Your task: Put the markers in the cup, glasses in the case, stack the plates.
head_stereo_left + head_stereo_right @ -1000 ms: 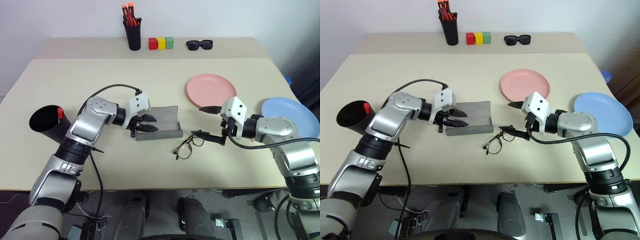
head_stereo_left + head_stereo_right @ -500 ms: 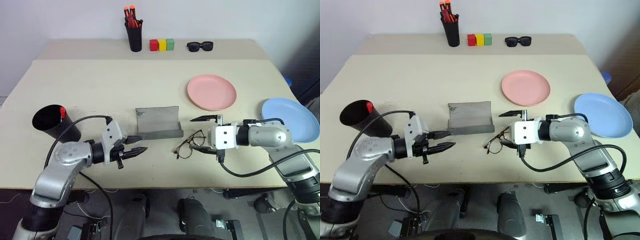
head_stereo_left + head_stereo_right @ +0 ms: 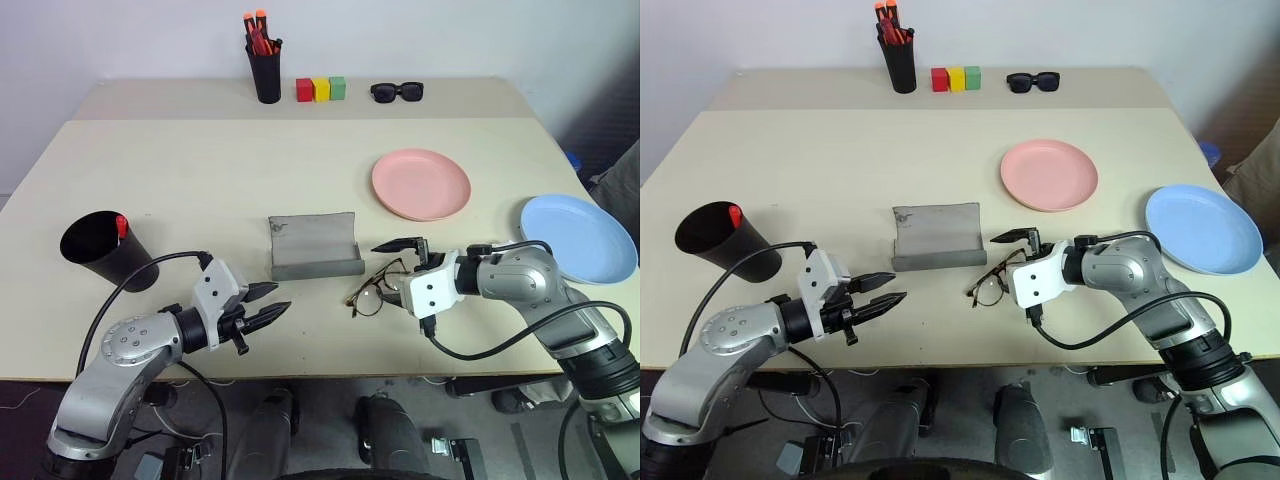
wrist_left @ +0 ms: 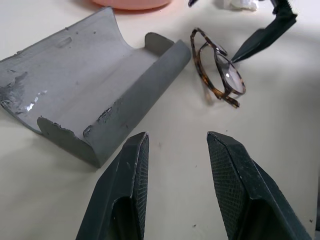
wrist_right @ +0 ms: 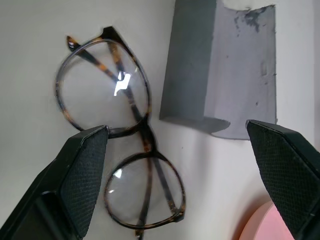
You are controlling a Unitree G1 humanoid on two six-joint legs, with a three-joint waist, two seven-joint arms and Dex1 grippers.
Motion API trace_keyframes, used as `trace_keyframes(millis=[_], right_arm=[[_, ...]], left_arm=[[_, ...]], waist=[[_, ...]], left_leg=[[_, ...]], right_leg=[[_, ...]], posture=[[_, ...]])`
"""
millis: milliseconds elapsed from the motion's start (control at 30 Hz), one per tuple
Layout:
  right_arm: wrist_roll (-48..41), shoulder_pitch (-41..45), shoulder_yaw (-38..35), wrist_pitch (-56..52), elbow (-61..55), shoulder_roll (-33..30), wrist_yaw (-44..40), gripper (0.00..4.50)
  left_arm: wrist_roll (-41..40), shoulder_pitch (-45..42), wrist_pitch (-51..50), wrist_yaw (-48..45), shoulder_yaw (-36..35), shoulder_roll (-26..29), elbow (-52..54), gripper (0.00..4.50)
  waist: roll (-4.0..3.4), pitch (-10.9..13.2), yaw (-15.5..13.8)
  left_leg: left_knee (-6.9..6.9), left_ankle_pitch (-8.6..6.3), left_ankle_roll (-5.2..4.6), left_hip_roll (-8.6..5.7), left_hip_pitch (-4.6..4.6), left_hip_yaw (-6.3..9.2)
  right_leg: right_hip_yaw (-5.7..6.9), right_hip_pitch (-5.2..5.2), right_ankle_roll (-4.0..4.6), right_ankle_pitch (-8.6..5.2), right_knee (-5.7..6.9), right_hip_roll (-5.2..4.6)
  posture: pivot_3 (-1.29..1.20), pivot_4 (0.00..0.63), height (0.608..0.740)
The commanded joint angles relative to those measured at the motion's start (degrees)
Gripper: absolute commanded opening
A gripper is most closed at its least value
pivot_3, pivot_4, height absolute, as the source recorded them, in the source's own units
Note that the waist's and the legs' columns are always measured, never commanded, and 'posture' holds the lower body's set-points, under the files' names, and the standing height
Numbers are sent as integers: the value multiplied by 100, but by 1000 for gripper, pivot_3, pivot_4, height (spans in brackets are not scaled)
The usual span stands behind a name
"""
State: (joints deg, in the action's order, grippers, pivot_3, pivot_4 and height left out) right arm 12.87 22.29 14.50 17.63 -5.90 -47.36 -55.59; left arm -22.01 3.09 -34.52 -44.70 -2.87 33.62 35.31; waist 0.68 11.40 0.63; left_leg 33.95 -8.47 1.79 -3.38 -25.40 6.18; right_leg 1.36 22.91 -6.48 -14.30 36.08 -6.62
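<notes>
The brown wire-rimmed glasses (image 3: 378,288) lie folded on the table just right of the open grey case (image 3: 313,245). My right gripper (image 3: 384,268) is open wide and hovers over them; in the right wrist view one fingertip (image 5: 87,165) is beside the lenses (image 5: 107,97) and the other is out past the case (image 5: 225,65). My left gripper (image 3: 273,303) is open and empty near the table's front edge, pointing at the case (image 4: 85,95). A marker's red cap (image 3: 121,222) sticks out of the black cup (image 3: 105,250). The pink plate (image 3: 421,184) and blue plate (image 3: 578,238) lie apart.
At the back stand a black pen pot (image 3: 265,70) with orange-capped pens, three coloured blocks (image 3: 321,88) and black sunglasses (image 3: 397,91). The blue plate sits close to the table's right edge.
My left arm has pulled back from the case to the front edge of the table. My right gripper has rolled over and sunk closer to the glasses.
</notes>
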Motion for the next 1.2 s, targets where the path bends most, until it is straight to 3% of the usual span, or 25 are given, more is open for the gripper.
trace_keyframes(millis=[33, 133, 367, 700, 800, 933, 1200], right_arm=[[106, 164, -14, 207, 36, -21, 71, 4500], [217, 219, 34, 318, 144, 10, 105, 3738], [223, 268, 4, 453, 257, -62, 50, 306], [122, 628, 24, 600, 442, -219, -249, 306], [310, 764, 89, 911, 661, -156, -109, 1059], [441, 832, 171, 1202, 860, -107, -45, 2916], [764, 916, 353, 1647, 1318, 10, 224, 2916]], left_arm=[[-164, 28, -23, 94, -32, 51, 280, 1847], [-215, -7, -86, 170, -10, 68, 341, 1910], [-327, -91, -168, 299, 5, 144, 374, 1910], [-346, -214, -140, 346, 51, 144, 275, 1910], [-331, -222, -114, 351, 59, 140, 254, 1910], [-307, -211, -78, 366, 71, 136, 238, 1910], [-295, -156, -57, 452, 96, 113, 301, 1910]], waist=[[0, 0, 1], [0, 0, 1], [0, 0, 0], [-1, 1, 6], [-1, 0, 5], [-1, 0, 2], [-1, 1, 4]], left_leg=[[0, 0, 0, 0, 0, 0], [0, 0, 0, 0, 1, 0], [0, 0, 0, 0, 1, 0], [0, 0, 0, 1, 1, 0], [0, 0, 0, 1, 1, -1], [-1, 0, 0, 1, 0, -1], [0, 0, 0, 1, 1, -2]], right_leg=[[0, 0, 0, 0, 0, 0], [0, 0, 0, 0, 0, 0], [0, 0, 0, 0, 0, 0], [0, -1, 1, 0, 0, 1], [0, -1, 0, -1, -1, 1], [0, 0, 0, -1, -1, 2], [0, 0, 1, -1, 0, 4]], posture=[[0, 150, 740], [0, 150, 740], [0, 150, 740], [0, 150, 740], [0, 150, 740], [0, 150, 740], [0, 150, 740]])
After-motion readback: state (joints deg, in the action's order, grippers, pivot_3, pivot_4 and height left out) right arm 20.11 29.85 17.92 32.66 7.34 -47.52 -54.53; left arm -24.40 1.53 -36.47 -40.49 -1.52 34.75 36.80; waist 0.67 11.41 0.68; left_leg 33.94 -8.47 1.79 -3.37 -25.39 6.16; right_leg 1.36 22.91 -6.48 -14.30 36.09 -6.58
